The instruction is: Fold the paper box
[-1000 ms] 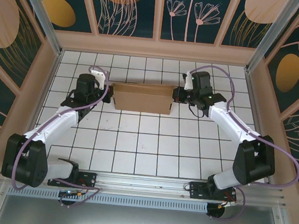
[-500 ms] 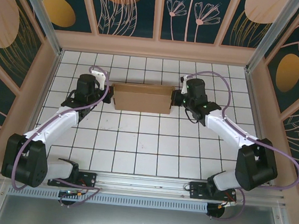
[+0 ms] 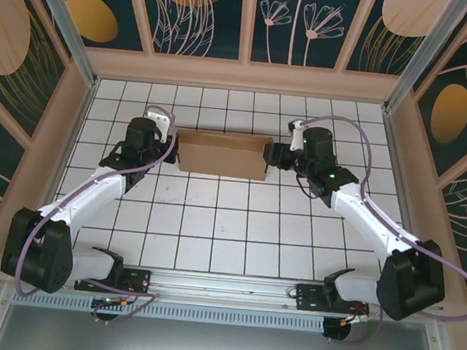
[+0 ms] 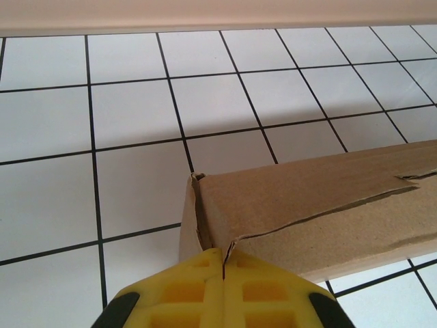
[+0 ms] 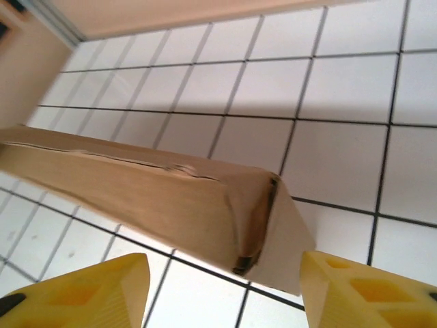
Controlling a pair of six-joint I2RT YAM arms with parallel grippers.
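Observation:
The paper box is a shallow brown cardboard box lying across the far middle of the tiled floor. My left gripper is at its left end. In the left wrist view the yellow fingers are pressed together, and a thin cardboard edge at the box's near corner runs into the slit between them. My right gripper is at the right end, open. Its two yellow fingertips stand wide apart, just short of the box's creased end flap and not touching it.
White tiled floor stretches from the box to the arm bases. A beige back wall runs a few tiles behind the box, with side walls left and right.
My right gripper has opened and let go of the box's right end, and that arm's wrist has swung a little to the right. The left gripper stays shut, and the box has barely moved.

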